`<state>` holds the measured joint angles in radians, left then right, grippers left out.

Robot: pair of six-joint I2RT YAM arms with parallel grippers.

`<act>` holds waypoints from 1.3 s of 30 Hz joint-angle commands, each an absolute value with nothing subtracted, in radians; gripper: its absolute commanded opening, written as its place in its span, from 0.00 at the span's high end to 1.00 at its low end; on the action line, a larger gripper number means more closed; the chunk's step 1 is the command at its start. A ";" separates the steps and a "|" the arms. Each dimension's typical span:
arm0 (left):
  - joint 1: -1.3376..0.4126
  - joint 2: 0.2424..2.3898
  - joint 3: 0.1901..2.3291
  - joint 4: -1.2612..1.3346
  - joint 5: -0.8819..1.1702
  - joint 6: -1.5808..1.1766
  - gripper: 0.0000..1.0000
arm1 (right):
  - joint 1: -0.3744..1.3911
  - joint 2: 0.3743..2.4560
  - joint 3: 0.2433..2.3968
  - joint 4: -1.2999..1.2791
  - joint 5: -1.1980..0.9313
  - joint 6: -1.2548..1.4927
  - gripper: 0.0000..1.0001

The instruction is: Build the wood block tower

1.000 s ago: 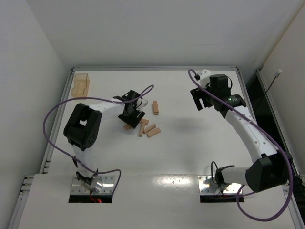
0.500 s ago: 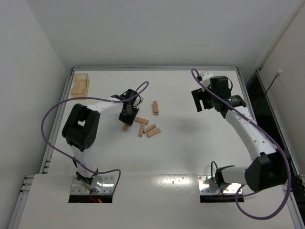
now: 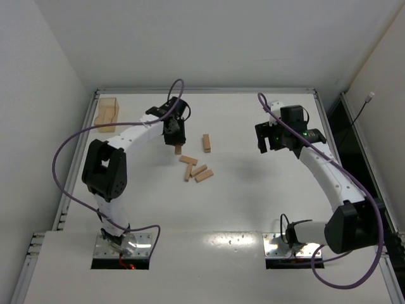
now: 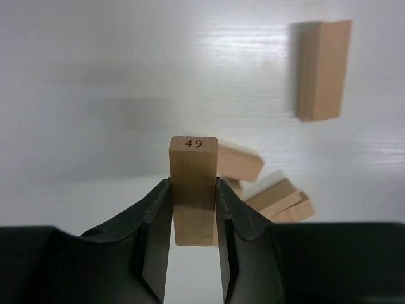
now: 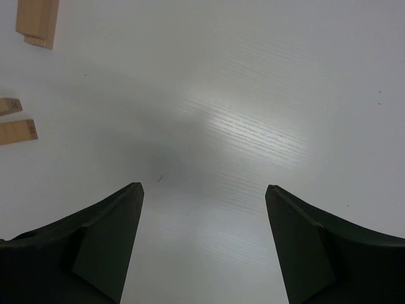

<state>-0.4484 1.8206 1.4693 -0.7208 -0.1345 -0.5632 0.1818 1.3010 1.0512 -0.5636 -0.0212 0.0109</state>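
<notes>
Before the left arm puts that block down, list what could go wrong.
The left fingers pinch the held block on a short stretch, with its numbered end sticking out; it may twist or slip. The loose blocks lie heaped close by, so a low sweep could scatter them.

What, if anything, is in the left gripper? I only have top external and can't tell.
Observer: The left wrist view shows the left gripper shut on one wood block, pinched across its narrow width, with 49 stamped on the end face.
Operator: And the right one?
Observer: In the right wrist view the right gripper is open, with nothing between its fingers and only bare table below.
</notes>
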 commanded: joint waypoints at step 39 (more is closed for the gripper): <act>-0.647 2.324 2.115 -0.785 -0.350 -0.699 1.00 | 0.049 1.333 1.043 -0.548 -0.150 0.097 0.26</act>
